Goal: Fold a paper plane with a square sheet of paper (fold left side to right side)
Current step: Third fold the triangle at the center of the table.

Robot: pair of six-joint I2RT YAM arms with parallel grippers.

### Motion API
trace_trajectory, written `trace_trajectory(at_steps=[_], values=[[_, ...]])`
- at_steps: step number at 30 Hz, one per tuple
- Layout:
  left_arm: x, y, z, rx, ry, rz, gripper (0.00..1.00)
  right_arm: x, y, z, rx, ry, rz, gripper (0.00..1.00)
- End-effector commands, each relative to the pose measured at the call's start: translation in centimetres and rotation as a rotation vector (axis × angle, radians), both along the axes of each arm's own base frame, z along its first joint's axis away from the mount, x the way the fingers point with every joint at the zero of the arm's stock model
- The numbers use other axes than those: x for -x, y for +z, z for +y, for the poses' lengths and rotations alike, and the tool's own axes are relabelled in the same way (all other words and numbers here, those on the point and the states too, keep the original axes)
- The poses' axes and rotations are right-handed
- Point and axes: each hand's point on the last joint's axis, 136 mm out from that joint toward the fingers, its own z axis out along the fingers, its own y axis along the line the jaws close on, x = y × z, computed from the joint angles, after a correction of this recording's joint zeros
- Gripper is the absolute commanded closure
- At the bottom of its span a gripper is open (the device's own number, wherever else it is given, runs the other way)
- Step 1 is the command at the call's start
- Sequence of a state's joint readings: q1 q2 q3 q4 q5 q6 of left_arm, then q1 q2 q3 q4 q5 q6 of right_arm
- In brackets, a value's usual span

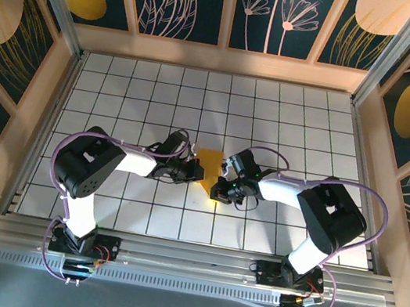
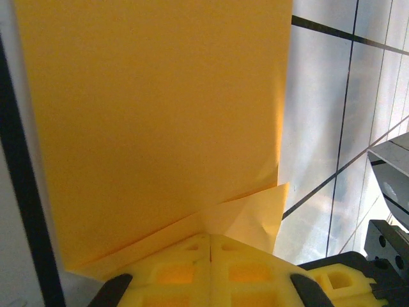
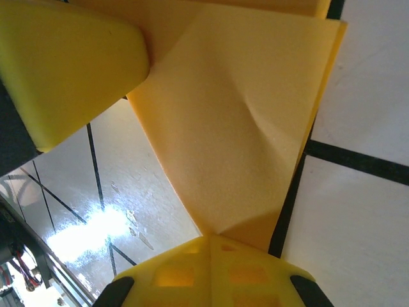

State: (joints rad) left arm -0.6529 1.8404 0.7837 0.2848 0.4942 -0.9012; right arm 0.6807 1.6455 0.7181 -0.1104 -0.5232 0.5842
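From above, the square sheet of paper (image 1: pixel 213 163) lies mid-desk (image 1: pixel 160 90) between the arms. At the left wrist, the left claw (image 2: pixel 211 243) is pinched together on its near edge. At the right wrist, the right claw (image 3: pixel 209 244) is clamped on a lifted corner. I reckon opposing pulls could tear it or skew the crease.

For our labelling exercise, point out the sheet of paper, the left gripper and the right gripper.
sheet of paper (image 2: pixel 160 115): left wrist view, flat middle of the sheet.
left gripper (image 2: pixel 209 242): left wrist view, seam between its closed fingertips.
right gripper (image 3: pixel 209 243): right wrist view, seam between its closed fingertips.
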Motion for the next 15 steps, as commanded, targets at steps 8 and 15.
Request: trace_trajectory(at_steps=[8,15], values=[[0.9,-2.5,1.4,-0.078,0.033,0.065,1.00,-2.4,2.6,2.7,-0.094,-0.012,-0.077,1.00],[0.8,-2.5,1.5,-0.081,0.033,0.065,1.00,-3.4,1.4,3.8,-0.059,-0.001,-0.090,1.00]])
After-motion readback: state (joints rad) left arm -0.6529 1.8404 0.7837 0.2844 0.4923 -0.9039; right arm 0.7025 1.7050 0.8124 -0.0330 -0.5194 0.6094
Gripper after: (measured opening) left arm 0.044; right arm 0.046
